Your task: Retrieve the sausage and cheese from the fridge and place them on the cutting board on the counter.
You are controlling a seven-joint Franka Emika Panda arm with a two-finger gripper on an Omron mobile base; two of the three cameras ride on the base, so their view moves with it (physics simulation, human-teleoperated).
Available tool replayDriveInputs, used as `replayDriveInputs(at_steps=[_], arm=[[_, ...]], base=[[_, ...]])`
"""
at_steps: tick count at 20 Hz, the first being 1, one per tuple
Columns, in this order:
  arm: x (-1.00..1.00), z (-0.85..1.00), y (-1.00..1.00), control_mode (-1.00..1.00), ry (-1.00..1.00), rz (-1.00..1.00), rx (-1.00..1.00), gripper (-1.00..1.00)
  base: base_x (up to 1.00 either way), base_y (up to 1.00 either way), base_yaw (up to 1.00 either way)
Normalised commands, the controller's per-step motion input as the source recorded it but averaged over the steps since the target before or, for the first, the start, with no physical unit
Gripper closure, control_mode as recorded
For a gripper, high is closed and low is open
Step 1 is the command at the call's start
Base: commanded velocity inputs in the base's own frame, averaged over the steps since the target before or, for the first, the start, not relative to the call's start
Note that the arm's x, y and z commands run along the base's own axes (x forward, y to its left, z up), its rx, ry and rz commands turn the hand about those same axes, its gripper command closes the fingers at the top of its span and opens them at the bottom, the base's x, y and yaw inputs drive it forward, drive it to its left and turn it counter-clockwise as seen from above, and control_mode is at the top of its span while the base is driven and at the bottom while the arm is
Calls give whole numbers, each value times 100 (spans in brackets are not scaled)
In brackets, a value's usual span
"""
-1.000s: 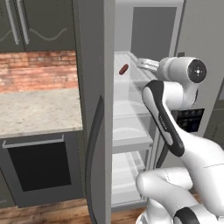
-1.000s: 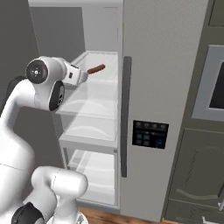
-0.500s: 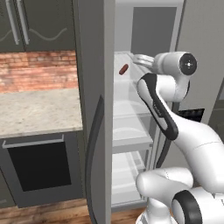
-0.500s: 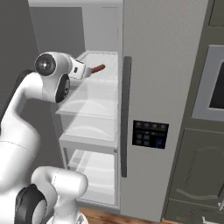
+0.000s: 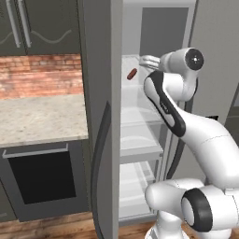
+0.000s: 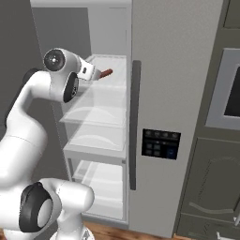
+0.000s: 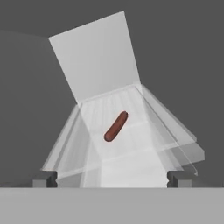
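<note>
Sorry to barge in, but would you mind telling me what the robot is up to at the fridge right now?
The arm is reaching into the open fridge toward the sausage, which lies on an upper translucent shelf. The gripper is open and short of the sausage, its fingertips spread on either side of the line to it, so nothing is grasped yet. The stone countertop over the black oven front sits to the left.

The gripper (image 7: 112, 179) is showing just its two finger tips (image 7: 43, 178) at the bottom of the hand view, the rest cut off. In the left base view the open fridge (image 5: 100, 116) door is hiding the shelves' left ends and running past the frame's top and bottom.
</note>
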Motion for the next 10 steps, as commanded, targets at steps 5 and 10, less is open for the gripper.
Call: replayDriveInputs(at_steps=[5,10], arm=[[12,-2,0,-100,11,0,-1,-100],[0,-11,0,-100,14,0,-2,-100]], base=[[0,0,0],[0,0,0]])
